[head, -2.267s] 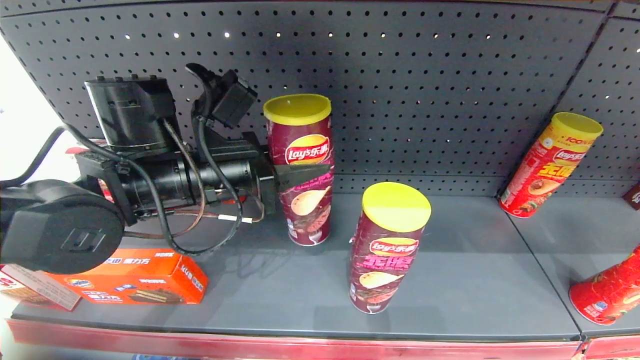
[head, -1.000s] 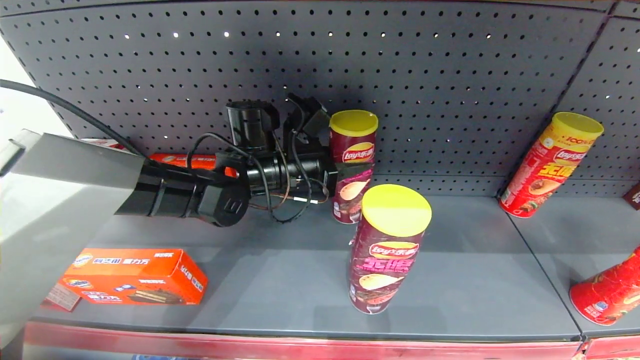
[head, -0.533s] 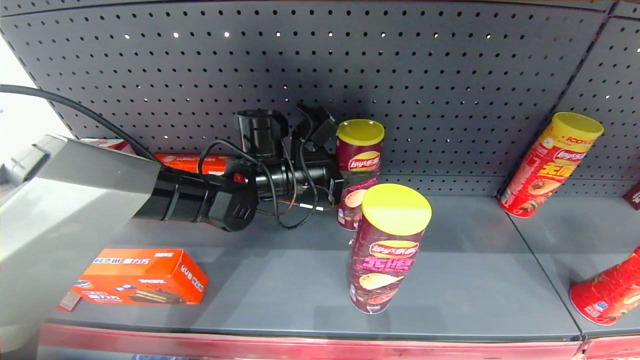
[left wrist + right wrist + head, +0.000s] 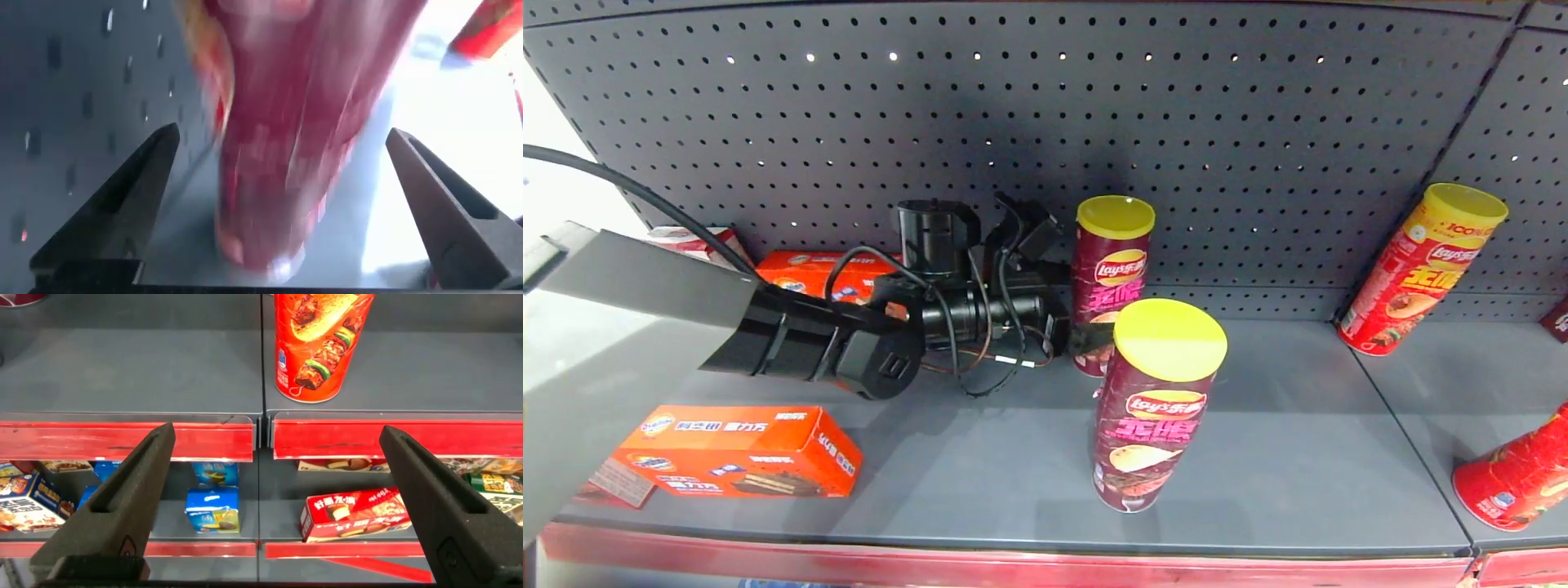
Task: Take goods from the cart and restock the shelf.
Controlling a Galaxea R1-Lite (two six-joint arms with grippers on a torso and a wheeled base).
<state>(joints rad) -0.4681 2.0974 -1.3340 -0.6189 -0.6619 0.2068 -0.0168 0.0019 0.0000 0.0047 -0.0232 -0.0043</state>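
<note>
A maroon chip can [image 4: 1112, 269] with a yellow lid stands upright at the back of the grey shelf [image 4: 980, 457], close to the pegboard. My left gripper [image 4: 1086, 335] is low beside it, open, with its fingers wide on either side of the can [image 4: 294, 122] and not pressing on it. A second, matching maroon can [image 4: 1156, 408] stands nearer the front edge, just right of the arm. My right gripper [image 4: 278, 433] is open and holds nothing, facing the grey shelf where a red can [image 4: 319, 343] stands.
An orange biscuit box [image 4: 743, 453] lies at the front left and another orange box [image 4: 809, 273] sits behind the arm. A red can [image 4: 1421, 265] stands near the pegboard at the right, and another red can [image 4: 1515, 482] stands at the far right edge.
My left arm carried the maroon can from mid-shelf to the back by the pegboard. The gripper let go of it and slid lower along its side.
</note>
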